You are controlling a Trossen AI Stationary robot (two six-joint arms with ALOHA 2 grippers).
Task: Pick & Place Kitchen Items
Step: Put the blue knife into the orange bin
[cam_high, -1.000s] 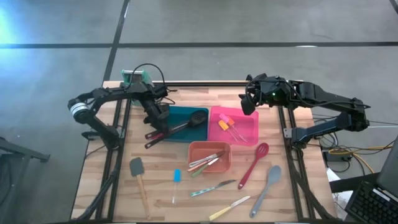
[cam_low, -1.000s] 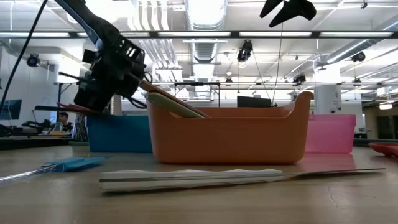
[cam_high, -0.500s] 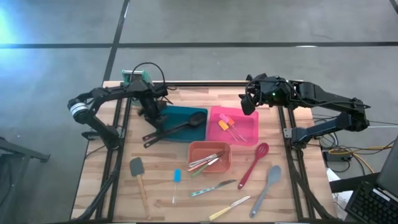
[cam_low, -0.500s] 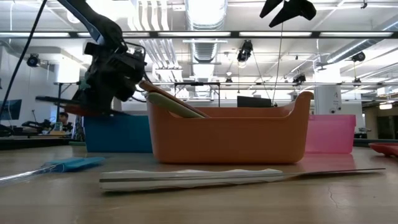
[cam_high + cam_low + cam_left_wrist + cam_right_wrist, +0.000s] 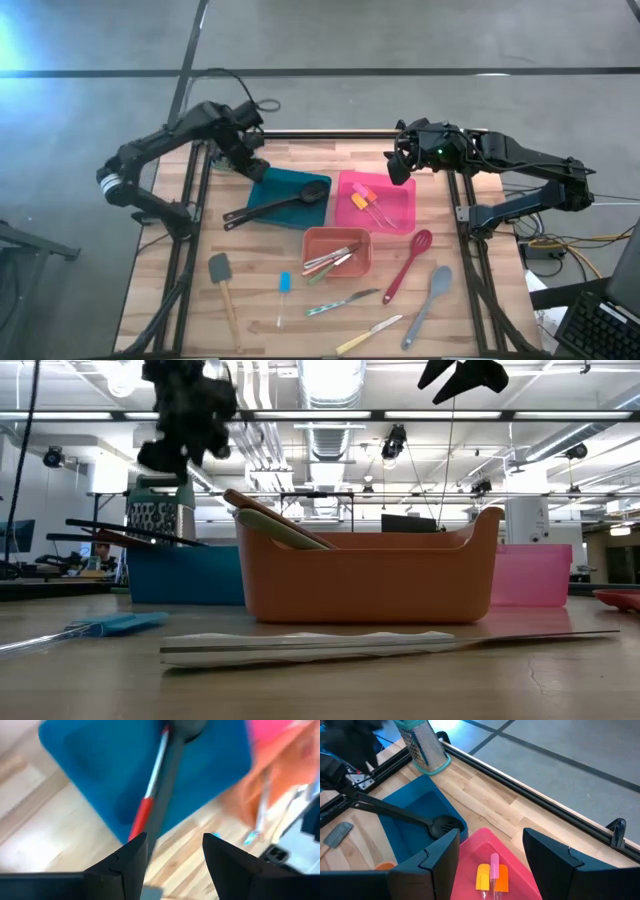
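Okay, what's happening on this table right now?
A two-armed robot is sorting kitchen utensils into trays. The left claw is open and empty above the far corner of the blue tray, where a black slotted spoon and a red-handled utensil lie with handles overhanging the edge. The right claw hangs open over the pink tray. A red spoon, grey spoon, spatulas and knives lie loose on the table.

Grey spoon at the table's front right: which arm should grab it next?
Right, probably. The grey spoon lies on the right arm's side, and the right end effector hovers open over the pink tray. The left end effector is at the far-left corner.
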